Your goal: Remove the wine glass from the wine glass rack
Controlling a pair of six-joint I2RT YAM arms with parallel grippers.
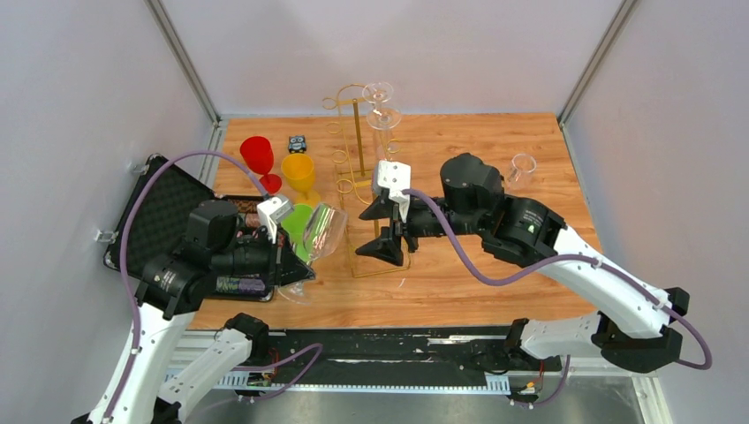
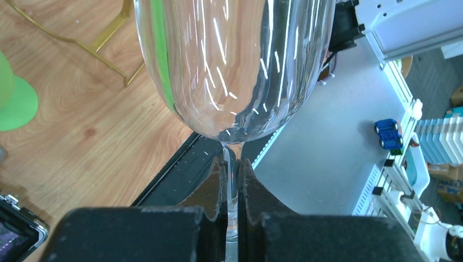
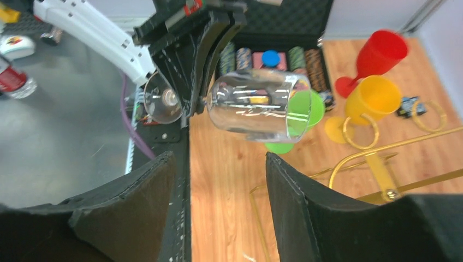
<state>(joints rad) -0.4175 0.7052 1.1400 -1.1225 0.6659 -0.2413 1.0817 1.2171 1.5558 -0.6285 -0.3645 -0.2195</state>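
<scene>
Held: wine glass (image 1: 322,231), stem pinched tight in left gripper (image 2: 232,180), clear of wine glass rack (image 1: 356,132), at its 8 o'clock. Idle: right gripper (image 1: 389,246), jaws apart, empty. Likely left: handover to right gripper.

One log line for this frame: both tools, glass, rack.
left tool: shut on wine glass stem | right tool: open, empty | wine glass: sideways, off wine glass rack | rack: upright

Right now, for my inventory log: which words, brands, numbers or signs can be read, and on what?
No text is legible.
On the left gripper, a red mark: blurred.
On the bottle, a red label: blurred.
On the right arm, a green mark: too small.
</scene>
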